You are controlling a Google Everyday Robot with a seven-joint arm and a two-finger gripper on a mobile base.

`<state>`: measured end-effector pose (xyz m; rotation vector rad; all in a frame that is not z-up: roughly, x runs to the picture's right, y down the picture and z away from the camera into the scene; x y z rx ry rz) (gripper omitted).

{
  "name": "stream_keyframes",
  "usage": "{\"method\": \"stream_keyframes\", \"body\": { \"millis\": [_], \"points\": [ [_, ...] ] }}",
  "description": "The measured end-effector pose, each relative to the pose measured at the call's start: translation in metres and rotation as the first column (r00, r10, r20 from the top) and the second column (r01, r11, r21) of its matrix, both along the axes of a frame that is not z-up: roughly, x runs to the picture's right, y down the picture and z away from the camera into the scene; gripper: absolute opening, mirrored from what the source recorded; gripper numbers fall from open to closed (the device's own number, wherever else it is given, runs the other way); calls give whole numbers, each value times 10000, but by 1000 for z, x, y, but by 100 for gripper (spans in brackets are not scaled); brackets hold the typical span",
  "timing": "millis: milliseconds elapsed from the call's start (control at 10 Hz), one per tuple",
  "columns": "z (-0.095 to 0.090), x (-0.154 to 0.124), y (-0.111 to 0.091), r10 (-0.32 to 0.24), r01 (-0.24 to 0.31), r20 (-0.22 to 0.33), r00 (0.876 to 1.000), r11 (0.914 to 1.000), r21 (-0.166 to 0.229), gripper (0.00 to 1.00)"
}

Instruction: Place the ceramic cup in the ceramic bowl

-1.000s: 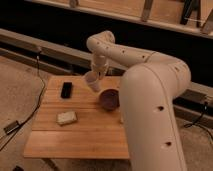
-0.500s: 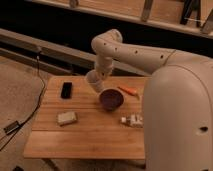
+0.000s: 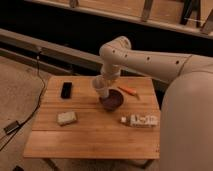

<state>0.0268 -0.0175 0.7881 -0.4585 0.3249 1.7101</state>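
The ceramic bowl [image 3: 114,101] is a dark maroon round bowl near the middle right of the wooden table [image 3: 95,135]. My gripper [image 3: 102,86] hangs from the white arm that reaches in from the right. It is shut on the ceramic cup [image 3: 102,92], a small pale cup. The cup is held over the bowl's left rim, just above it. I cannot tell whether the cup touches the bowl.
A flat black phone [image 3: 66,90] lies at the back left. A pale sponge-like block [image 3: 66,118] lies at the front left. A white labelled bottle [image 3: 139,120] lies on its side to the right. An orange stick [image 3: 129,91] lies behind the bowl.
My gripper has moved right with the cup, from left of the bowl to over its left rim. The things on the table have not moved.
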Motion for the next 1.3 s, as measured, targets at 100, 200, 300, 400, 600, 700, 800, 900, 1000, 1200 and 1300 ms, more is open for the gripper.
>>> {"method": "stream_keyframes", "body": {
  "millis": [100,200,300,400,600,700,800,900,1000,1200,1300],
  "points": [
    [2,4,4,249,-249,33,9997,9997,21,0],
    [5,10,8,583,-583,77,9983,9983,69,0],
    [9,16,11,887,-888,142,9960,9960,104,0],
    [13,20,15,1114,-1116,182,9936,9937,88,0],
    [23,29,27,1476,-1475,198,9888,9890,-69,0],
    [30,33,36,1650,-1645,217,9861,9861,-215,0],
    [37,35,43,1755,-1746,237,9842,9840,-354,0],
    [42,36,47,1782,-1771,245,9837,9833,-431,0],
    [47,37,49,1787,-1774,258,9836,9830,-464,0],
    [53,40,49,1771,-1757,249,9839,9832,-499,14],
    [54,43,48,1753,-1740,216,9843,9834,-514,22]
  ]
}}
